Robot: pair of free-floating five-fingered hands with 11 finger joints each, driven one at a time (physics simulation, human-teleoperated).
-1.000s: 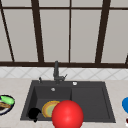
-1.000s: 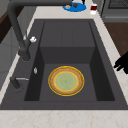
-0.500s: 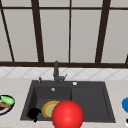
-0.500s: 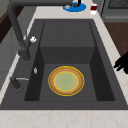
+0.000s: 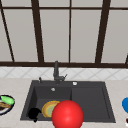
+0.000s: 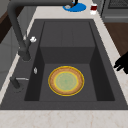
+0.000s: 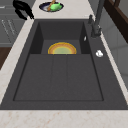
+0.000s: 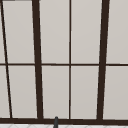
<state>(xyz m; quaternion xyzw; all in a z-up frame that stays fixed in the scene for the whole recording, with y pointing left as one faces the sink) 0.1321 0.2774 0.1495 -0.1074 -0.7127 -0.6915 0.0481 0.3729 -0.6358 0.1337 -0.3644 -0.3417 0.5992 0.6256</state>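
Note:
A yellow-rimmed plate (image 5: 48,108) with a greenish middle lies flat on the floor of the sink's left basin (image 6: 66,80) (image 7: 62,48). My left hand (image 5: 33,113) hovers over the front left corner of the dark sink (image 5: 90,100), with relaxed fingers and nothing in it. In the side views that hand (image 6: 122,63) (image 7: 22,8) hangs above the front counter edge, apart from the plate. A big red ball (image 5: 67,114) fills the bottom centre of the front view and covers part of the plate.
The dark faucet (image 5: 56,72) (image 6: 20,37) stands behind the basin. The sink's right half is a flat drainboard (image 7: 58,77). A dish with green and brown food (image 5: 5,103) (image 7: 51,6) sits on the left counter. A blue plate (image 6: 74,7) and a dark red cup (image 6: 93,7) are on the right counter.

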